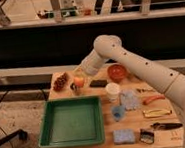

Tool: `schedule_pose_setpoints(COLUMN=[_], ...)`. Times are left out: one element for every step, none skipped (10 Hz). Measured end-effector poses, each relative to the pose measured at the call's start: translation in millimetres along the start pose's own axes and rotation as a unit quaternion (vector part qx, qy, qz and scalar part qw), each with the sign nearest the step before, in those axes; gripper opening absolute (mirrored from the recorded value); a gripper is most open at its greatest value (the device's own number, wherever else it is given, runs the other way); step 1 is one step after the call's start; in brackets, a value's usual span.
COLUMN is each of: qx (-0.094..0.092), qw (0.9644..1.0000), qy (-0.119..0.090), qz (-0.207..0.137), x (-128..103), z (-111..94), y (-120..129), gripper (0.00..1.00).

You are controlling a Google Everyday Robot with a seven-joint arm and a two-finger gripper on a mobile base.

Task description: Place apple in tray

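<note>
The apple (79, 80), small and yellow-orange with a red blush, sits in my gripper (78, 83), which is shut on it at the back left of the wooden table. My white arm reaches in from the right and bends down to it. The apple hangs just behind the far edge of the green tray (71, 122), a large rectangular tray with raised sides at the table's front left, with nothing in it.
Dark red grapes (60, 82) lie left of the apple, and an orange-red bowl (117, 72) sits to its right. A white cup (112, 91), a blue cloth (129, 99), a blue sponge (123, 136) and small tools fill the right half. The table edge runs just left of the tray.
</note>
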Motion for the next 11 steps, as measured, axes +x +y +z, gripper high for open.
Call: schedule_pose_setpoints(qx=[0.003, 0.007, 0.009, 0.013, 0.013, 0.013, 0.011, 0.009, 0.003, -0.001, -0.004], qw=[1.0, 0.9999, 0.9999, 0.9996, 0.9993, 0.9984, 0.9964, 0.9943, 0.9922, 0.9908, 0.9909], qy=[-0.002, -0.004, -0.005, -0.009, -0.012, -0.024, -0.043, -0.057, -0.069, -0.077, -0.085], qz=[-0.003, -0.006, -0.01, -0.022, -0.031, -0.05, -0.072, -0.089, -0.104, -0.111, -0.104], x=[-8, -19, -29, -51, -64, -83, -97, -105, -108, -111, -108], z=[2, 3, 4, 8, 11, 19, 29, 37, 45, 54, 62], y=[3, 8, 13, 19, 21, 23, 25, 27, 31, 34, 39], gripper=[0.17, 0.17, 0.17, 0.17, 0.17, 0.17, 0.17, 0.17, 0.17, 0.17, 0.17])
